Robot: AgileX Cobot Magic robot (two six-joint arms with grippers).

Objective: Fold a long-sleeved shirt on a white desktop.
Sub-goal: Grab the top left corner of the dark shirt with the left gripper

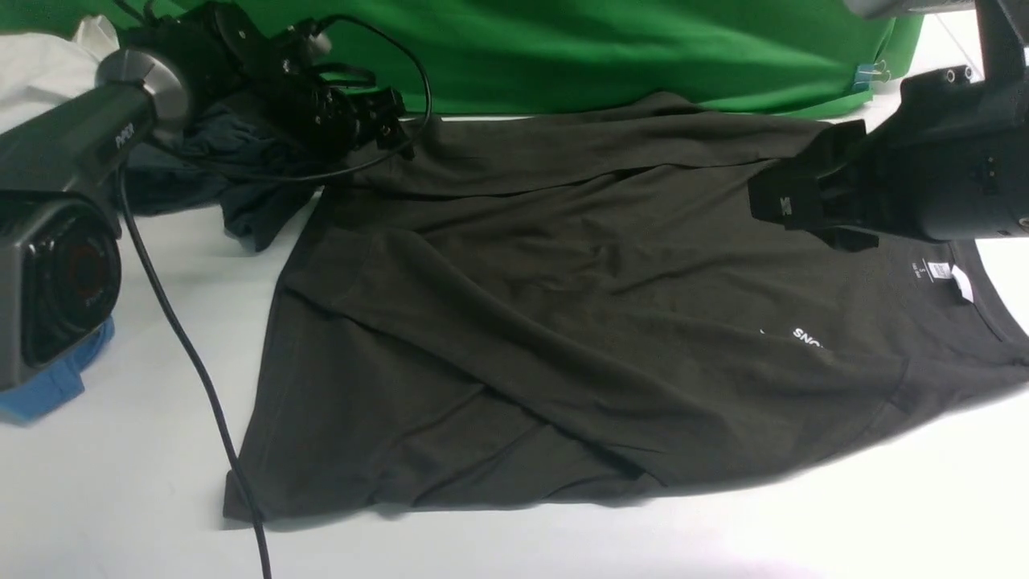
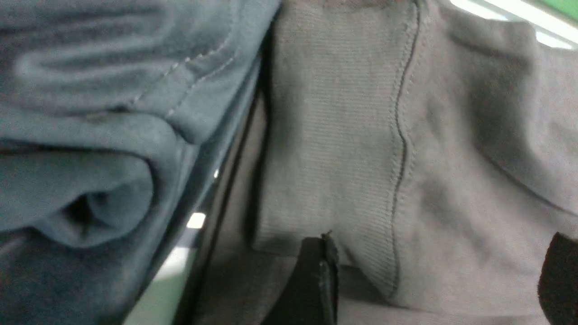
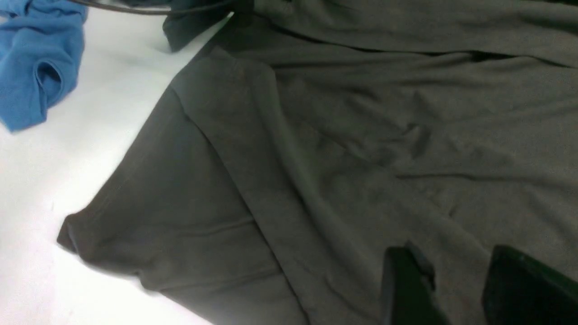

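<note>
Nearest the robot, the white desktop (image 1: 120,482) runs bare under a black cable (image 1: 185,346). The long-sleeved shirt (image 1: 563,322) lies spread flat on it, below and between both grippers, its hem to the left and its collar to the right. The right gripper (image 1: 792,217) hangs above the chest. Nearer the robot than its fingers are the white neck tag (image 1: 962,281) and the letters "SNO" (image 1: 808,338), which only the front view shows. The right wrist view alone shows that gripper (image 3: 465,275) parted and empty, with shirt cloth visible through the gap. It also shows a sleeve laid slantwise over the body and the blue garment (image 3: 31,58) well off past the hem. Farther back, the left gripper (image 1: 386,121) sits low over the shirt's far corner. From the front its jaws are hard to read. The left wrist view shows the left gripper (image 2: 440,239) spread wide and clamping nothing, a ribbed cuff (image 2: 329,135) just ahead of one fingertip, and the dark grey-teal garment (image 2: 90,135) bunched beside the cuff. Beyond everything hangs the green cloth backdrop (image 1: 603,48).
</note>
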